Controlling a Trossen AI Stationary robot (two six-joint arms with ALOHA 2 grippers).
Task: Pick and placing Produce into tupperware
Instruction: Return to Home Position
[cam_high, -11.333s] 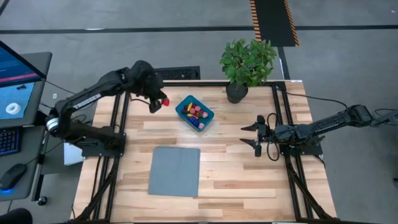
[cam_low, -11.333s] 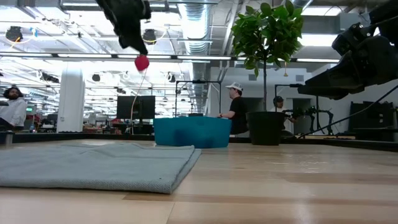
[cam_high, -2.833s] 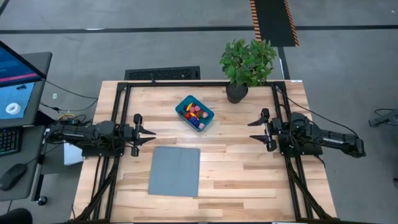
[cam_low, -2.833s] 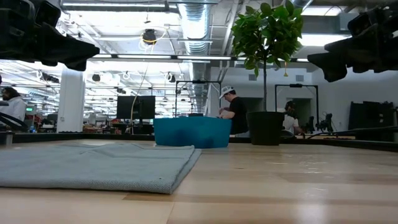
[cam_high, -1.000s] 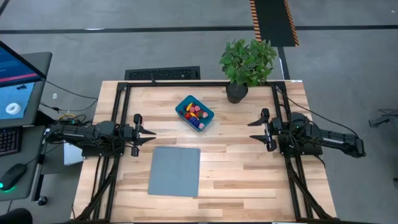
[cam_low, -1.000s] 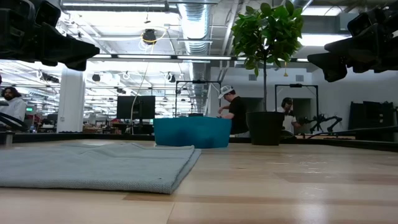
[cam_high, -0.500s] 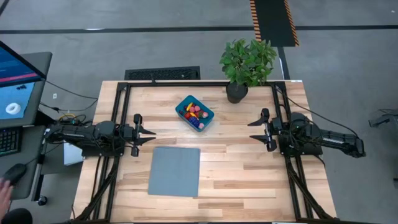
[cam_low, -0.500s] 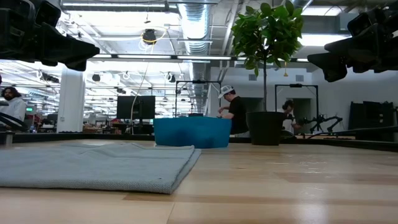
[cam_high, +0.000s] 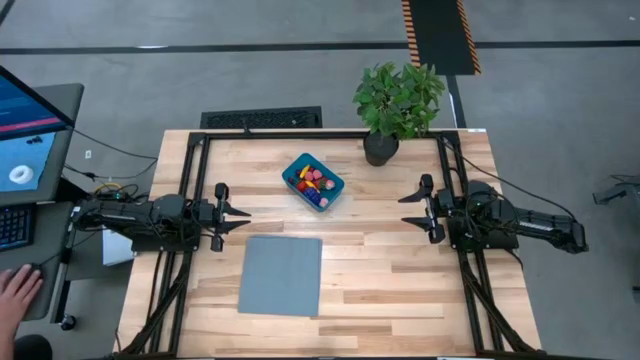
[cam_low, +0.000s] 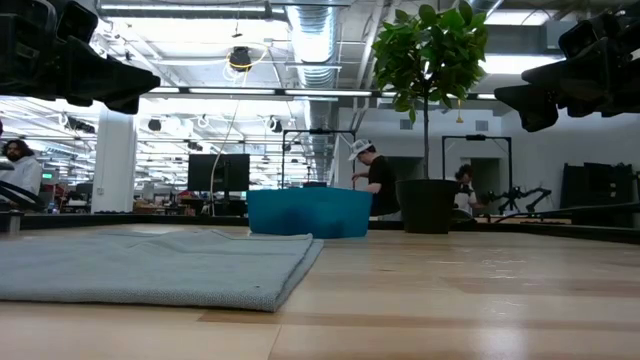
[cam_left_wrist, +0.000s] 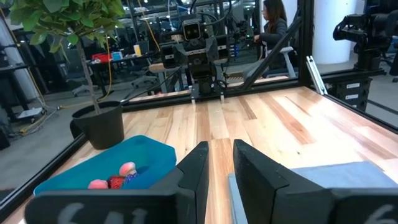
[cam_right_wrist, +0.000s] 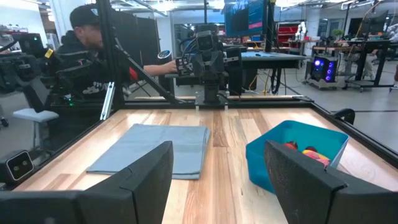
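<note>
The teal tupperware (cam_high: 313, 181) stands on its base on the far middle of the table. Several tiny red, pink, yellow and purple produce pieces (cam_high: 315, 181) lie inside it. It also shows in the low view (cam_low: 310, 213), the left wrist view (cam_left_wrist: 106, 169) and the right wrist view (cam_right_wrist: 295, 152). My left gripper (cam_high: 243, 218) hovers at the table's left side, pointing right, open by a narrow gap (cam_left_wrist: 221, 146). My right gripper (cam_high: 403, 211) hovers at the right side, pointing left, wide open (cam_right_wrist: 217, 149). Both are well apart from the container.
A flat grey sheet (cam_high: 281, 274) lies on the near middle of the table. A potted plant (cam_high: 398, 100) stands at the far right corner. A person's hand (cam_high: 15, 295) is at the desk left of the table. Bare wood lies between the grippers.
Both arms have moved. A person's hand has come into view at the desk left of the table, by the mouse.
</note>
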